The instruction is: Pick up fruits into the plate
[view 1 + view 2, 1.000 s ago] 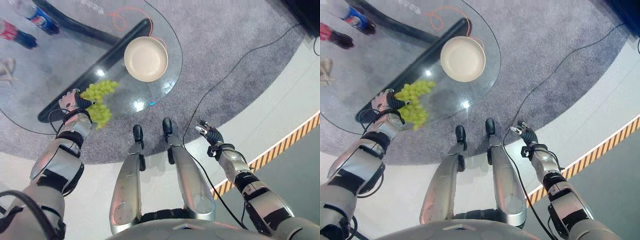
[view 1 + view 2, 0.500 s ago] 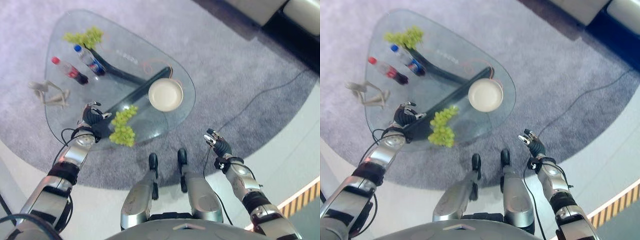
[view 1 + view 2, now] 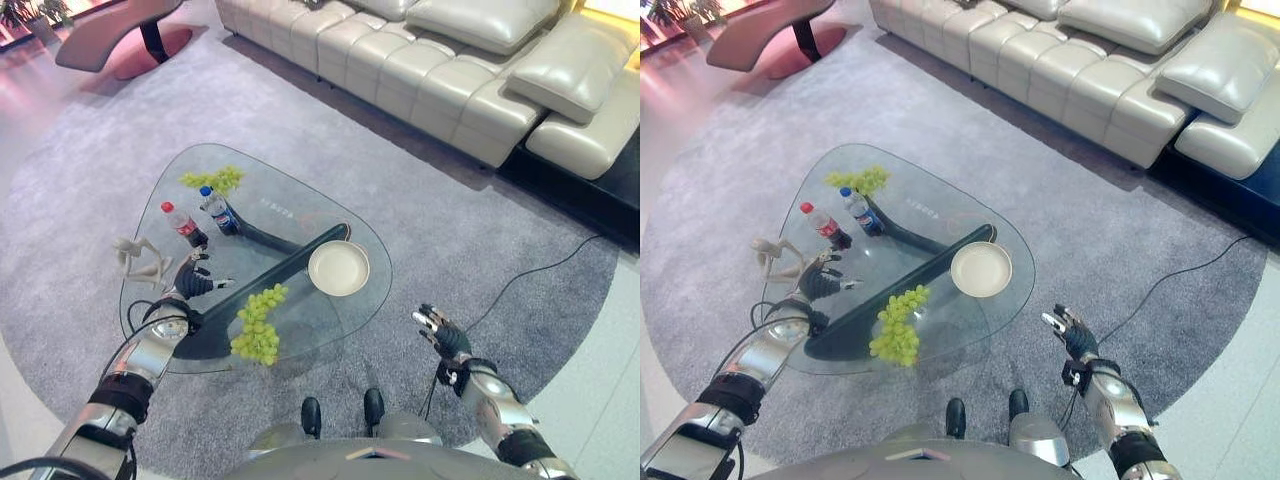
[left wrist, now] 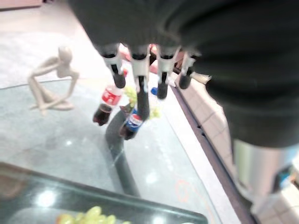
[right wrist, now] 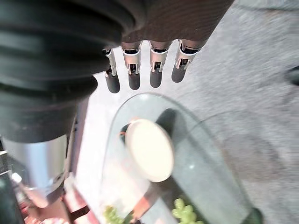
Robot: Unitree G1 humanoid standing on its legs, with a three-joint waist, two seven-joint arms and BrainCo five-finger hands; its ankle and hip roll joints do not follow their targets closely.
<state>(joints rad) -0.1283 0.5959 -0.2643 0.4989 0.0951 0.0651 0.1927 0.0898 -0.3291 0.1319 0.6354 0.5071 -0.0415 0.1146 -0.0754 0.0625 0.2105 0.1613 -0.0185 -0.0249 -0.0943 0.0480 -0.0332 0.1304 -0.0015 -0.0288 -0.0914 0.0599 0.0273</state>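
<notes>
hovering over the near-left part of the glass table (image 3: 300, 205), the left hand (image 3: 192, 281) is seen with its fingers (image 4: 139, 81) relaxed and spread, and nothing is held in it. just beyond that hand, on the glass, two small bottles stand side by side: a red-labelled bottle (image 3: 184, 224) and a blue-labelled bottle (image 3: 219, 211). a pale figurine (image 3: 141, 260) is placed to the left of the hand, near the table's left edge. a dark curved support (image 3: 262, 279) can be seen through the glass, running from the near-left corner toward the plate.

a bunch of green grapes (image 3: 258, 324) lies on the table to the right of the left hand, close to the near edge. a second bunch of green grapes (image 3: 214, 180) is found at the far end of the table, just past the bottles. the cream plate (image 3: 338, 268) sits on the right part of the table, well apart from both bunches, and no fruit is seen in it.

the right hand (image 3: 438, 333) is held off the table, over the grey carpet (image 3: 480, 250) to the right of the table's near corner. its fingers (image 5: 133, 74) are stretched out loosely and nothing is gripped. in the right wrist view the plate and some grapes are seen past the fingertips.

a light leather sofa (image 3: 440, 70) stands at the far side of the carpet.
</notes>
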